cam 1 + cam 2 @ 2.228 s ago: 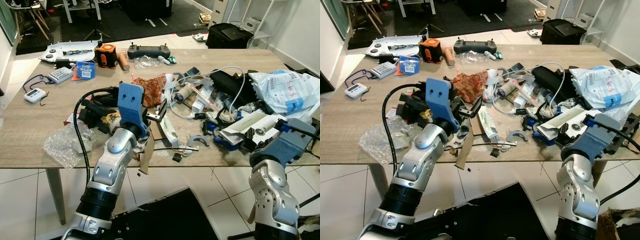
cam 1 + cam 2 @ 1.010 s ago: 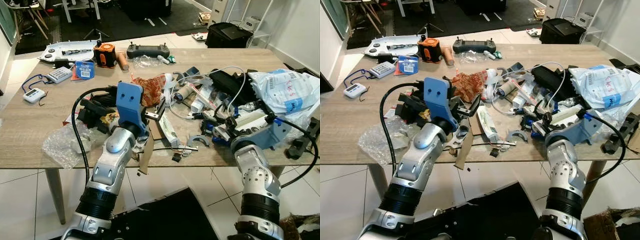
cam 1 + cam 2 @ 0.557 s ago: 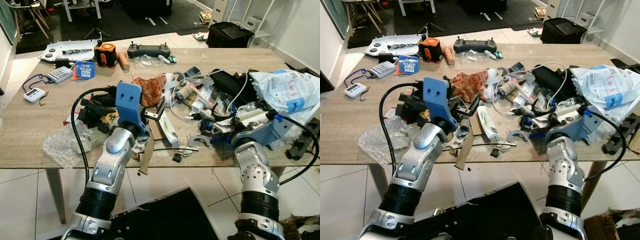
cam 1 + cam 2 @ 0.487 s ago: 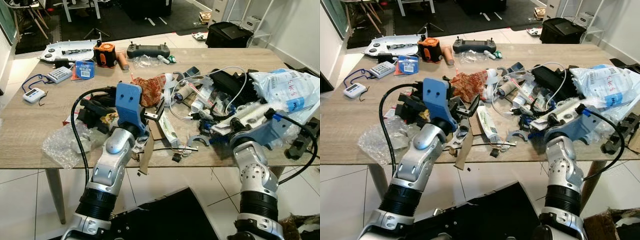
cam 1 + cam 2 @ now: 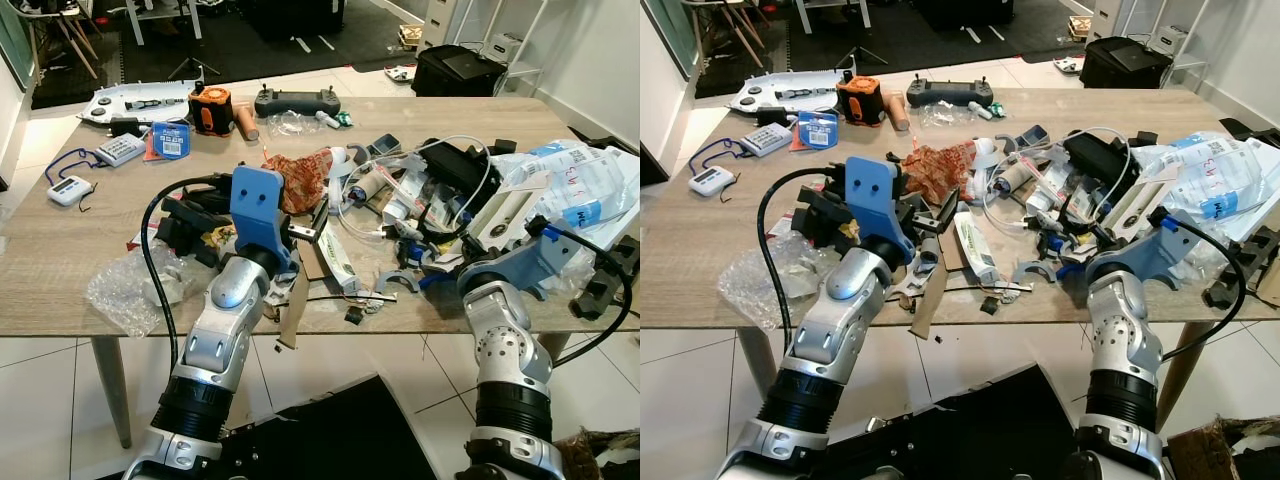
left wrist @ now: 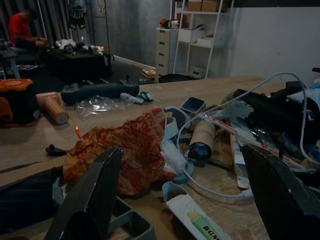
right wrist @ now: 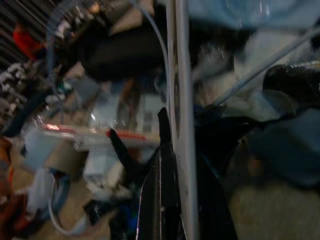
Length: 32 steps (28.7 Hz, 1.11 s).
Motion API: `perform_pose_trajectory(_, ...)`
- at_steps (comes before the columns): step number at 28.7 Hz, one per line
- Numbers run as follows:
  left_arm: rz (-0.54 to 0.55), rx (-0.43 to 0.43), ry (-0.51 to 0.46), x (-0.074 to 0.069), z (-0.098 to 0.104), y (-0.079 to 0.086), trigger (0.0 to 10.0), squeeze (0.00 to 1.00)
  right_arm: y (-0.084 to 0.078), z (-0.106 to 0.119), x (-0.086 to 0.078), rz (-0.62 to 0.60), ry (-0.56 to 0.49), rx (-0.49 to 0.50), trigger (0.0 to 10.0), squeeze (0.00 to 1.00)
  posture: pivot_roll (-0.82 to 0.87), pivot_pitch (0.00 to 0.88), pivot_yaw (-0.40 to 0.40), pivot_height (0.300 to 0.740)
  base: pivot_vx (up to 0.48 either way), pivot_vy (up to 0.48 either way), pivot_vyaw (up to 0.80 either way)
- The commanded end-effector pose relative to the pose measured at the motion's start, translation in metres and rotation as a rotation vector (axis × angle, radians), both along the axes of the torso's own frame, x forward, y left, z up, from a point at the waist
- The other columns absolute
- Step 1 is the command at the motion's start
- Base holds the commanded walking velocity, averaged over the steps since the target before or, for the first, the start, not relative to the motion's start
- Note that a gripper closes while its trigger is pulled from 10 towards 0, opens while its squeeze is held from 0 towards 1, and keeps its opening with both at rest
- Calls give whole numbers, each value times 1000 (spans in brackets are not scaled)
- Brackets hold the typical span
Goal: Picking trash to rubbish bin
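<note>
Left eye view, one white flat package (image 5: 505,212) pinched by right gripper (image 5: 478,243) at 3 o'clock on table (image 5: 60,270), tilted up, left gripper (image 6: 185,200) spread wide over clutter, right wrist view blurred.

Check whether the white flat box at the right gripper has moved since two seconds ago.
Yes. The white flat box lay flat by the table's front edge; now the right gripper has tipped it up toward the black pouch.

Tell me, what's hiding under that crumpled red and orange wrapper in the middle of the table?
The crumpled wrapper lies on the wooden table, its edge against a white tube and a white cable. Anything beneath it is covered, so I cannot tell.
</note>
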<state>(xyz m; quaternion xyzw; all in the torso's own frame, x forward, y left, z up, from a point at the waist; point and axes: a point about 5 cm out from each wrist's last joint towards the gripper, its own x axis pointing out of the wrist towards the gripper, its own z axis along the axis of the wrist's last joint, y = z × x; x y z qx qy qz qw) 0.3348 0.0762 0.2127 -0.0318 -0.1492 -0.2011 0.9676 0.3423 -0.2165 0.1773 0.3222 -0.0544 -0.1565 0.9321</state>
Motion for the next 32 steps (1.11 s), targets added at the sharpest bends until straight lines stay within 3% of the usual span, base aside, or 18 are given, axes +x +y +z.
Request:
perform_pose_trajectory(1,31,-1,1,1,-3,6,10000,0,6,38,-3,23,-190,-275,3725,0,-1,77,10,740,0,0,0)
perform_pose_trajectory(2,31,-1,1,1,-3,6,10000,0,6,38,-3,23,-190,-275,3725,0,-1,77,10,740,0,0,0)
perform_pose_trajectory(3,35,-6,1,1,-3,6,10000,0,15,50,-4,65,-233,-480,3725,0,-1,77,10,740,0,0,0)
perform_pose_trajectory(4,37,-7,0,1,-3,6,10000,0,26,52,-4,123,-235,-696,4431,0,-1,77,10,740,0,0,0)
perform_pose_trajectory(5,37,-8,0,1,-3,6,10000,0,33,50,-4,166,-225,-852,5137,0,-1,77,10,740,0,0,0)
perform_pose_trajectory(6,37,-8,0,1,-3,6,10000,0,33,50,-4,166,-225,-852,5137,0,-1,77,10,740,0,0,0)
perform_pose_trajectory(7,37,-6,-1,2,-3,6,10000,0,40,44,-5,207,-206,-984,6706,0,0,80,9,740,0,0,0)
perform_pose_trajectory(9,37,-6,-1,2,-3,6,10000,0,40,42,-5,211,-203,-992,6706,0,0,80,9,740,0,0,0)
perform_pose_trajectory(20,52,-10,-1,3,-1,7,10000,0,30,39,-8,136,-197,-941,6863,0,8,104,13,740,0,0,0)
perform_pose_trajectory(21,52,-11,-2,4,-1,7,10000,0,25,40,-8,109,-195,-893,6745,0,11,111,14,740,0,0,0)
perform_pose_trajectory(23,46,-9,-2,4,0,5,10000,0,9,40,-6,23,-181,-639,8078,0,9,117,20,740,0,0,0)
perform_pose_trajectory(24,46,-9,-2,4,0,5,10000,0,9,40,-6,23,-181,-639,8078,0,9,117,20,740,0,0,0)
perform_pose_trajectory(25,43,-8,-2,4,0,5,10000,0,5,39,-5,-2,-177,-549,9176,0,9,117,20,740,0,0,0)
perform_pose_trajectory(26,43,-8,-2,4,0,5,10000,0,5,39,-5,-2,-177,-549,9176,0,9,117,20,740,0,0,0)
perform_pose_trajectory(27,41,-7,-1,4,0,4,10000,0,-3,37,-5,-35,-172,-414,10000,0,9,117,20,740,0,0,0)
perform_pose_trajectory(28,40,-6,0,4,-1,4,10000,0,-6,35,-3,-23,-169,-349,10000,0,9,117,20,740,0,0,0)
perform_pose_trajectory(32,39,1,6,4,-2,5,10000,0,-1,28,0,43,-129,-321,10000,0,5,123,28,740,0,0,0)
